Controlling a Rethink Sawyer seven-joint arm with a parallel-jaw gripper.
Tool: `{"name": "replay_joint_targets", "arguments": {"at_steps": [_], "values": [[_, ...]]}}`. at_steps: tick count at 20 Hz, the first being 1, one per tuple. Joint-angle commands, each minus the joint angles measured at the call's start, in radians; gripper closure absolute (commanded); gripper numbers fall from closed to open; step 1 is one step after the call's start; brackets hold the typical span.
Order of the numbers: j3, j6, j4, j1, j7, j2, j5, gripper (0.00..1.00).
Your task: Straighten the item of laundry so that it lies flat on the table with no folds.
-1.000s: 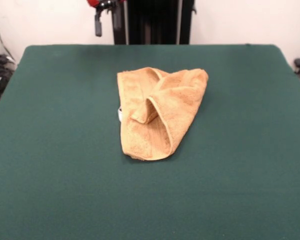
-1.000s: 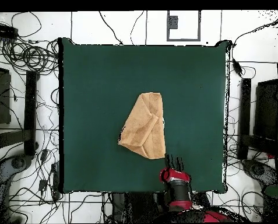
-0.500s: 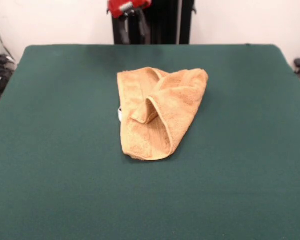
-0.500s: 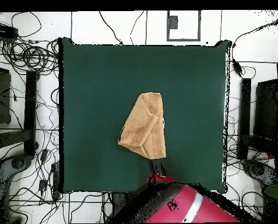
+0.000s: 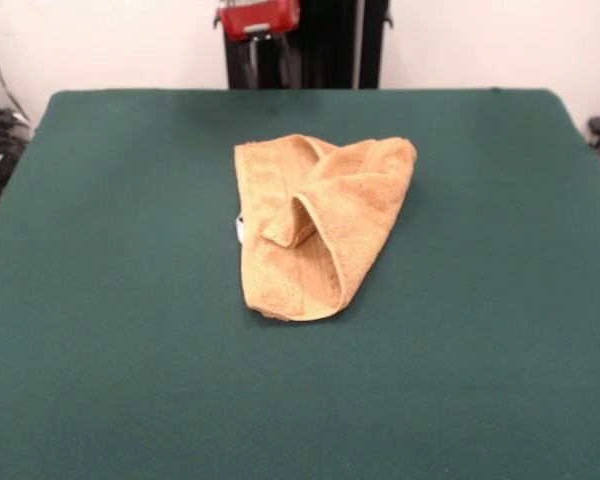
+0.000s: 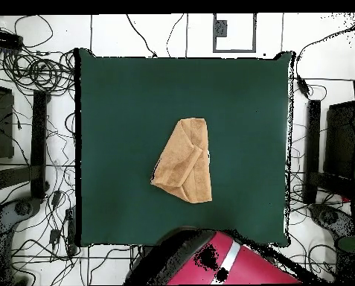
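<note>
Front view: your towel point(image 5: 316, 222) lies near the middle of the green worktop point(image 5: 100, 300), folded over itself. One flap crosses diagonally from the far right corner, and a small raised tuck stands near the centre — folds that you must open before the cloth can lie flat. A small white tag point(image 5: 240, 229) peeps from the picture-left edge. The gripper point(image 5: 259, 40) shows at the top edge, beyond the far edge of the worktop and well apart from the towel; you cannot tell here whether it is released or clenched.

Overhead view: the towel point(image 6: 184, 161) reads as a tapering, roughly triangular outline — plainly not a flat square. The red arm point(image 6: 225, 262) fills the bottom edge and covers the gripper, which only the front view shows. This view also shows the cables point(image 6: 39, 71) on the floor around the worktop.
</note>
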Motion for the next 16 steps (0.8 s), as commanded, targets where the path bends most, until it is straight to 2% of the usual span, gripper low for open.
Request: {"name": "replay_joint_targets", "arguments": {"at_steps": [1,4,8,10,13,15,16], "values": [[0.062,-0.009,-0.164,0.007,-0.096,-0.034,0.047,0.00],[0.053,-0.085,-0.167,-0.010,-0.176,-0.022,0.096,0.00],[0.059,-0.139,-0.145,-0.044,-0.159,-0.026,0.091,0.00],[0.043,-0.115,-0.116,-0.065,-0.106,-0.057,0.023,0.00],[-0.015,-0.089,-0.095,-0.132,-0.071,-0.054,-0.175,0.00],[-0.035,-0.127,-0.096,-0.197,-0.160,-0.041,-0.183,0.00],[-0.036,-0.119,-0.103,-0.207,-0.157,-0.046,-0.203,0.00]]}}
